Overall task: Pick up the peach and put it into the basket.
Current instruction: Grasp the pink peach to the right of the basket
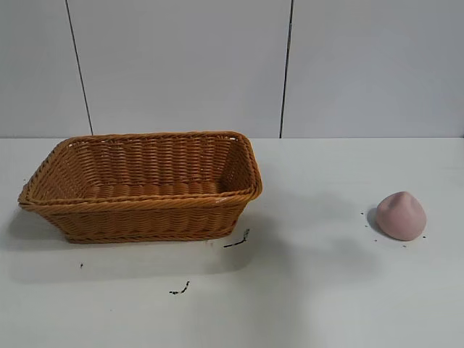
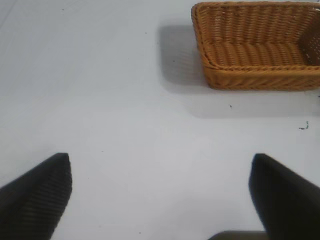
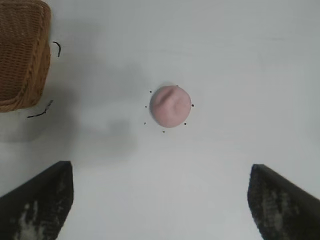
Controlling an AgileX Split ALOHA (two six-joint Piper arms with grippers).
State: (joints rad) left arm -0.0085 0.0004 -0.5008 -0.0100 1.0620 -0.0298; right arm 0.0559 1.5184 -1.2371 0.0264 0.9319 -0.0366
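The dusty-pink peach (image 1: 400, 215) lies on the white table at the right; it also shows in the right wrist view (image 3: 170, 105), ahead of my open, empty right gripper (image 3: 160, 172) and well apart from it. The orange-brown wicker basket (image 1: 138, 210) stands at the left, empty; it shows in the left wrist view (image 2: 260, 75) and its corner in the right wrist view (image 3: 22, 55). My left gripper (image 2: 160, 162) is open and empty over bare table, away from the basket. Neither gripper shows in the exterior view.
The white table (image 1: 304, 290) carries small dark specks: two near the basket's front (image 1: 238, 240) (image 1: 180, 289) and a few around the peach. A grey panelled wall stands behind the table.
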